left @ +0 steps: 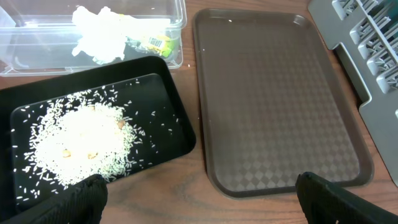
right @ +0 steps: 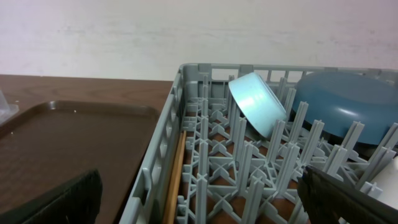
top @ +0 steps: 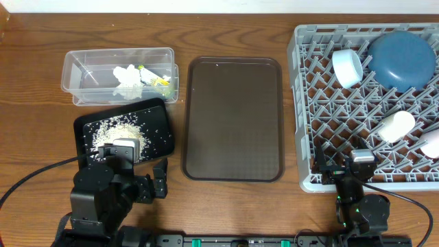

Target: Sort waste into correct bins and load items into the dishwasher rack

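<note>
Both sets of jaws stood spread wide, holding nothing. The left jaws were near the bench's front-left corner, with the rice scraps (left: 81, 146) in the black tray (left: 171, 106) just ahead of them. The right jaws were at the front-right, at the dishwasher rack's (right: 186, 81) near rim — the pale blue bowl (right: 256, 102) and dark blue bowl (right: 348, 102) stood well beyond.
</note>
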Motion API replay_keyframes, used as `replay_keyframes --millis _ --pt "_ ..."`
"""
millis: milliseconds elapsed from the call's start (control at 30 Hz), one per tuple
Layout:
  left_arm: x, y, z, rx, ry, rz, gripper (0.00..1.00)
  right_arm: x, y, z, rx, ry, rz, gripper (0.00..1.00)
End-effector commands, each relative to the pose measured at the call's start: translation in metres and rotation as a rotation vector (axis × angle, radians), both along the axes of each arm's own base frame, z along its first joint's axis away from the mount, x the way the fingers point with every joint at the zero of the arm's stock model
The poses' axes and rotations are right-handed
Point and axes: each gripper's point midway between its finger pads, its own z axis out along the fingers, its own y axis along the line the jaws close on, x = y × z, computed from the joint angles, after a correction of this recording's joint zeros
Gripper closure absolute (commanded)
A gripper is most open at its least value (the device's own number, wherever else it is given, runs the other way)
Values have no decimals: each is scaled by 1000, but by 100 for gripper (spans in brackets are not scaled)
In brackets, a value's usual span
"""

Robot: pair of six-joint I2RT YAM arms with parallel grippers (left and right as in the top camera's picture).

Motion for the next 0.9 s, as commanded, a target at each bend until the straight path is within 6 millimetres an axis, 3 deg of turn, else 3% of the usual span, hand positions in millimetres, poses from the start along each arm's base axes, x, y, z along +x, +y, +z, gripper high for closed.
replay_keyframes --millis 0,200,400,667,867 --pt "-1 3 -2 16 5 8 0 0 0 -1 -12 -1 -1 1" --pt "-4 11 -14 24 14 44 0 0 0 -1 -12 -1 -1 1" --pt "1 22 -40 15 -78 107 0 0 0 -1 -12 -1 -2 1" --pt "22 23 -65 -1 -283 117 0 0 0 -1 -12 -1 -2 1" --pt "42 25 -64 -10 -448 128 0 0 0 -1 -12 -1 -1 1"
